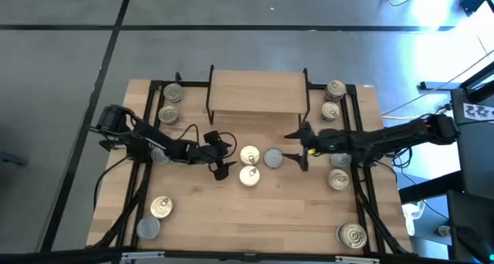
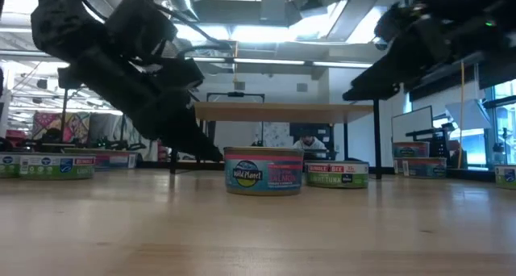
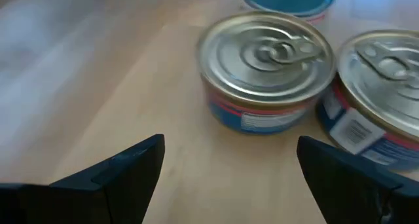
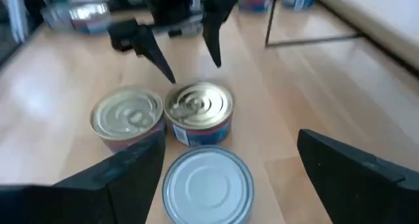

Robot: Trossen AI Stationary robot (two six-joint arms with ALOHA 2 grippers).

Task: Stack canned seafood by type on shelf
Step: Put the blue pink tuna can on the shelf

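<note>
Left gripper spread wide, empty, just left of two gold pull-ring tins mid-table; silver-lidded tin beside them; right gripper likewise agape beyond; shelf bare behind. Best centred on one tin, lowered squarely, closed without nudging neighbours.

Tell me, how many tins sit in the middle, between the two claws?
3: a gold-lidded tin nearest the shelf, a second gold-lidded tin just in front of it, and a grey-lidded tin toward the right claw. None seems hidden.
</note>
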